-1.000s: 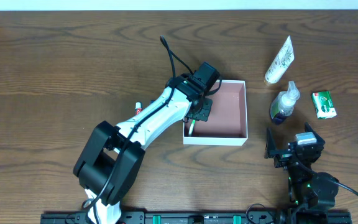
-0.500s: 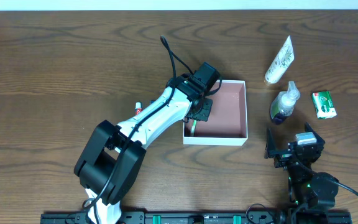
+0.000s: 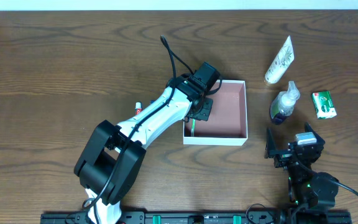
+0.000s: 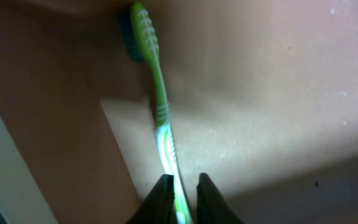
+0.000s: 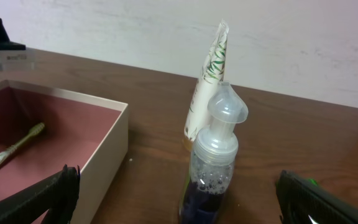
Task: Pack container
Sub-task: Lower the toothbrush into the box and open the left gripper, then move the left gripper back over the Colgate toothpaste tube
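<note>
Released by the left gripper (image 4: 184,194), a toothbrush (image 4: 158,93) lies inside the box (image 3: 216,140); a bottle (image 5: 217,155) is faced by the wide-open right gripper (image 5: 179,196).

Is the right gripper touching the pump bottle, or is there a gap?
Apart. The right wrist view shows the right gripper wide open, its fingers at the lower corners, with clear space between each and the pump bottle.

Overhead: straight down, whole table (image 3: 55,62).
Left wrist: very near, inside the container (image 4: 278,93), along the toothbrush (image 4: 159,93).
Right wrist: low at 5 o'clock, facing 12 o'clock.
Shared: container, toothbrush.
</note>
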